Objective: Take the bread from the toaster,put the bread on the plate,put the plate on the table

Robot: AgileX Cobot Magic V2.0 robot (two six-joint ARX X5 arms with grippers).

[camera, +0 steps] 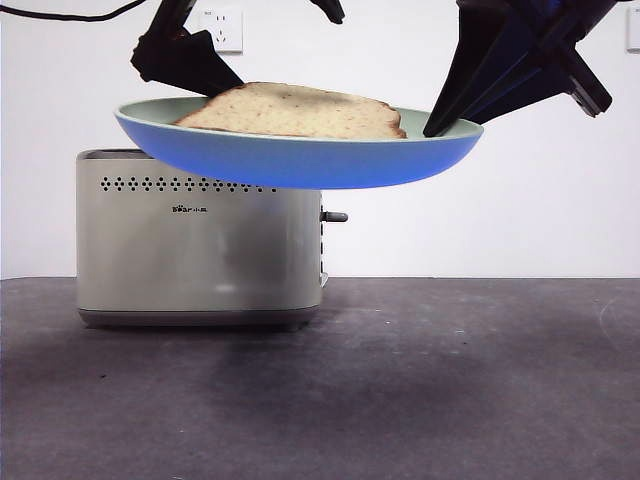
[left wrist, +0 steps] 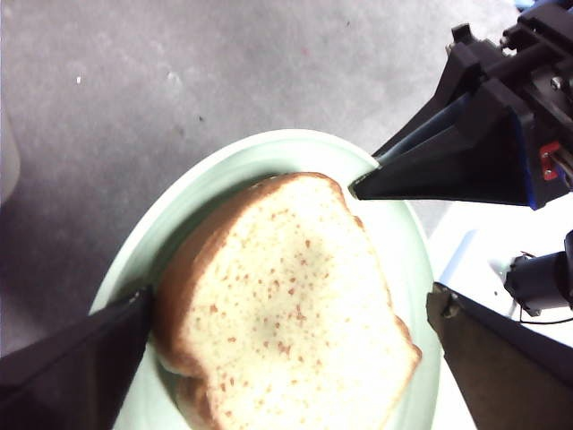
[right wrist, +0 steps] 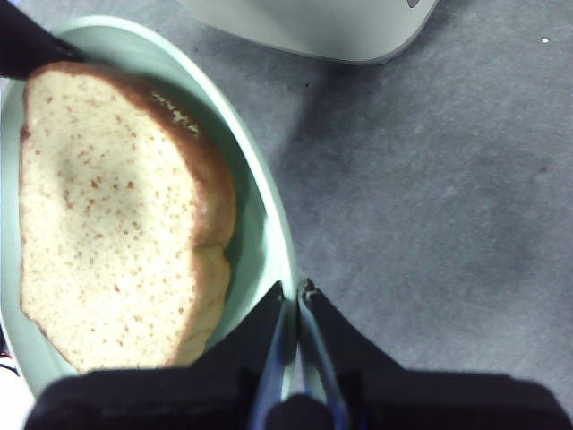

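Standing at the left of the front view, the cream toaster (camera: 198, 238) rests on the dark table (camera: 420, 390), its 2 rows of vent holes along the top and its grey side lever (camera: 334, 216) pointing right; the mint-green plate (camera: 300, 160) hangs in the air just above and in front of it, well clear of the tabletop, tilted slightly with its left edge higher; the slice of wholemeal bread (camera: 295, 112) lies flat on the plate.

Above the plate's left rim a dark gripper comes down behind the bread's left end; this is the left gripper (left wrist: 286, 358), and its own wrist view shows the 2 jaws spread wide, one on each side of the bread (left wrist: 282, 309), the left-hand one just beside the crust, the other out past the plate's rim (left wrist: 269, 148); whether either touches the bread I cannot tell.

At the plate's right edge, the right gripper (camera: 440, 125) reaches down from the upper right; in its wrist view, the right gripper (right wrist: 294, 300) has its fingers (right wrist: 269, 313) pressed nearly together, pinching the plate's thin rim (right wrist: 277, 233) between them, one inside the plate beside the bread (right wrist: 112, 215), one outside; a corner of the toaster (right wrist: 313, 22) sits beyond.
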